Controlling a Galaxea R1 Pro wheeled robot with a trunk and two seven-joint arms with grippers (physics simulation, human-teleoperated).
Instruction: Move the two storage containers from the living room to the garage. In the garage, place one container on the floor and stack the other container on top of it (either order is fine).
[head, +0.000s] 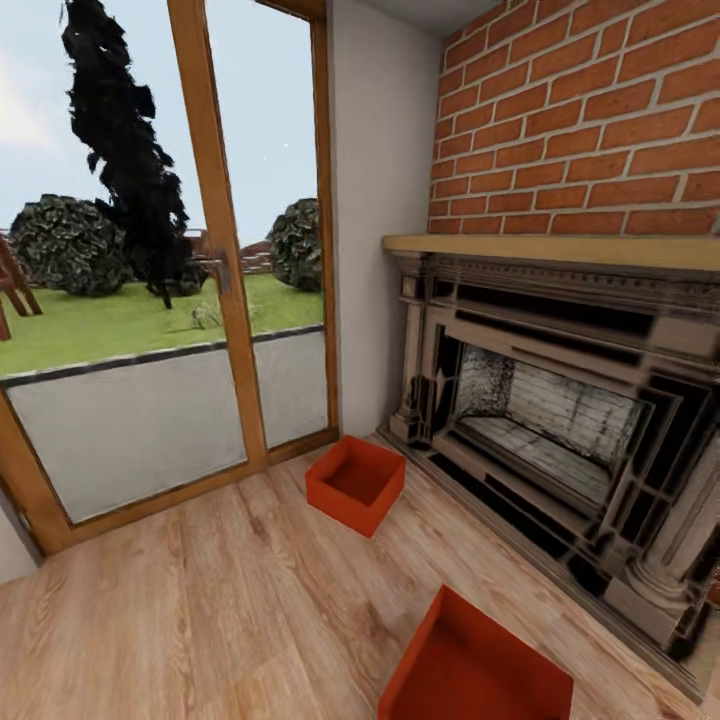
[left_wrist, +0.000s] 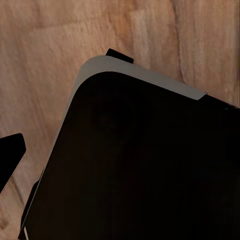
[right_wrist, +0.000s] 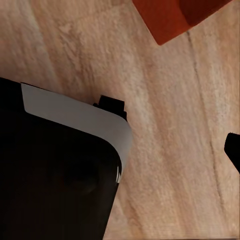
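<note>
Both bins sit on the wood floor (head: 200, 590) of the living room, open side up, so their thin rims are free to grip. The far bin (head: 355, 483) lies between the glass door (head: 150, 300) and the fireplace (head: 560, 420), near both; the near bin (head: 475, 660) is cut by the head view's lower edge, close to the hearth. Open planks lie to the left for turning. Neither arm's jaws can be judged: the wrist views show mostly dark robot body over planks, with a bin corner (right_wrist: 175, 17).
</note>
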